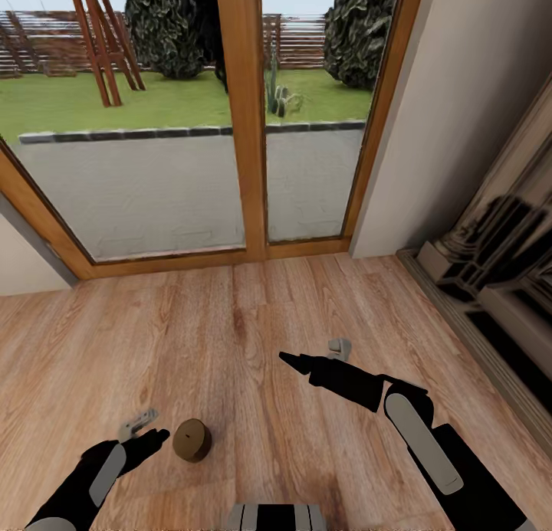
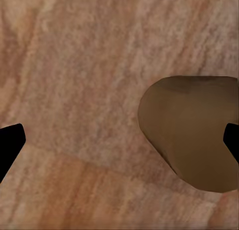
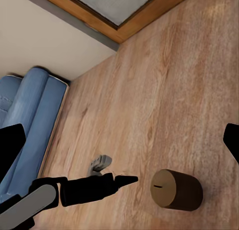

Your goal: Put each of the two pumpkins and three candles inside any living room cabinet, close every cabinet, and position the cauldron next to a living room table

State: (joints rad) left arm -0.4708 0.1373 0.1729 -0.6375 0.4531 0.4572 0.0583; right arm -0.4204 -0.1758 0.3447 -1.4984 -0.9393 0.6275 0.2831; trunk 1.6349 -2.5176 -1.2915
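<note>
A short brown candle (image 1: 192,439) stands upright on the wooden floor (image 1: 253,324), a small wick slot in its flat top, low in the head view at about 7 o'clock. The left hand (image 1: 146,431) hovers just beside it at its 9 o'clock, not touching; in the left wrist view the two dark fingertips (image 2: 10,145) sit wide apart, with the candle (image 2: 191,133) near one of them. The right hand (image 1: 318,355) hangs well apart from the candle, at its 2 o'clock, over bare boards; its fingers are spread too, one tip (image 3: 11,148) showing at each edge of the right wrist view. Nothing lies between the left hand and the candle. Beyond, at 12 o'clock, a wood-framed glass door (image 1: 241,132) looks onto a patio and lawn. A dark fireplace surround (image 1: 498,278) lines the wall at 3 o'clock. A blue sofa (image 3: 27,115) stands against the opposite wall.
</note>
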